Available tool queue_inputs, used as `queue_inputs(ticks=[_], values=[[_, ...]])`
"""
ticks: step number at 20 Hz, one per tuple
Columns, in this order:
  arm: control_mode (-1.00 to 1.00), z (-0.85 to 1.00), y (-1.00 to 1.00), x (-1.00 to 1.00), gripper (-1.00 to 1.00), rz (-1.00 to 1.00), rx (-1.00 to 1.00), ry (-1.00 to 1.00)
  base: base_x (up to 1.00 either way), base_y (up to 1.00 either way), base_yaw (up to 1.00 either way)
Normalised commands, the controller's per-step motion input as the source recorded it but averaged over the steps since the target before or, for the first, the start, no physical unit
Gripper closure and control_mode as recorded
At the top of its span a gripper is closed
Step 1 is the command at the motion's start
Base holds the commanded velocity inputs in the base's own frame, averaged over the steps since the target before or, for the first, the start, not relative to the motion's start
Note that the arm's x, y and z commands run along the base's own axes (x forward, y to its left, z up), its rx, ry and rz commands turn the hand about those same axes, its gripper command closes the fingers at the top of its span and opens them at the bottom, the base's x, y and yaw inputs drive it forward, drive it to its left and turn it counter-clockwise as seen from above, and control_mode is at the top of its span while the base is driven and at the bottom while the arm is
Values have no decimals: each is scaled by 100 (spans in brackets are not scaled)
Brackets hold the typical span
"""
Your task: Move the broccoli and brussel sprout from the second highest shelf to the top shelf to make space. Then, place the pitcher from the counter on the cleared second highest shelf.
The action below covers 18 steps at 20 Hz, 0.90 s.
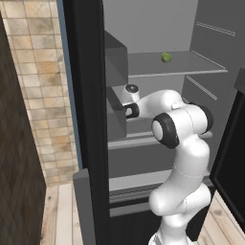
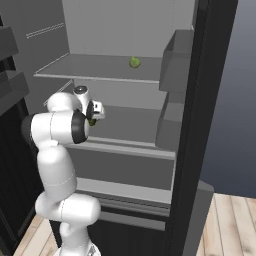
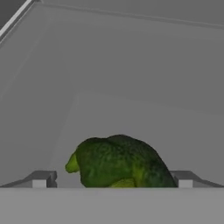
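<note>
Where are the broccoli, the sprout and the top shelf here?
broccoli (image 3: 120,162), hand view, middle of the lumpy floret.
sprout (image 1: 166,57), left base view, centre of the ball.
top shelf (image 2: 85,66), right base view, bare panel left of the ball.

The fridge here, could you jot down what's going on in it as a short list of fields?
place: open fridge, robot arm reaching inside
top shelf: brussel sprout resting on it
second highest shelf: arm's hand working just above it
broccoli: between the tool's fingertips in the hand view
tool: fingers either side of the broccoli, grip not confirmed
door bins: grey, on the open door
</note>
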Motion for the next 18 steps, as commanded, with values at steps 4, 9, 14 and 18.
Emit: queue_inputs(ticks=[4,9,14,18], values=[[-100,-76,29,-42,100,0,-5,6,0,0,0],[-100,-76,31,-48,100,0,-5,5,0,0,0],[-100,-66,6,-72,100,0,-2,0,0,0,0],[-100,-55,0,-100,100,0,0,-15,0,0,0]])
